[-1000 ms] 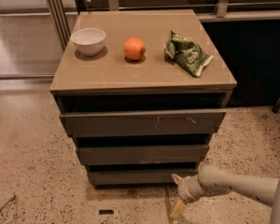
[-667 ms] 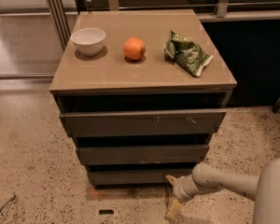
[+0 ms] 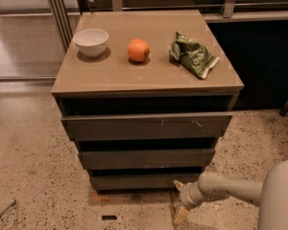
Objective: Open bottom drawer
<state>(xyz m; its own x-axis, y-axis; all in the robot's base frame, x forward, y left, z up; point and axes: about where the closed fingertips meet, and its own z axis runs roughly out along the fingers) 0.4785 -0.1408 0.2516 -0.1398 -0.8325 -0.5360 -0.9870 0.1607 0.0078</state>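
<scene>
The bottom drawer [image 3: 143,181] is the lowest and narrowest of three dark grey-brown fronts on the cabinet. It sits close to the floor. My gripper [image 3: 178,200] is low at the cabinet's front right corner, slightly below the right part of the bottom drawer. Its two pale fingers are spread apart, one fingertip [image 3: 176,183] up against the drawer's lower right edge and the other down near the floor. It holds nothing. My pale arm [image 3: 230,189] reaches in from the right.
The middle drawer [image 3: 146,158] and the widest top drawer [image 3: 146,126] with white scratches stand above. On the cabinet top [image 3: 110,75] are a white bowl [image 3: 91,41], an orange [image 3: 138,50] and a green chip bag [image 3: 193,55]. The floor is speckled stone.
My gripper has moved down a little. The drawers have not moved.
</scene>
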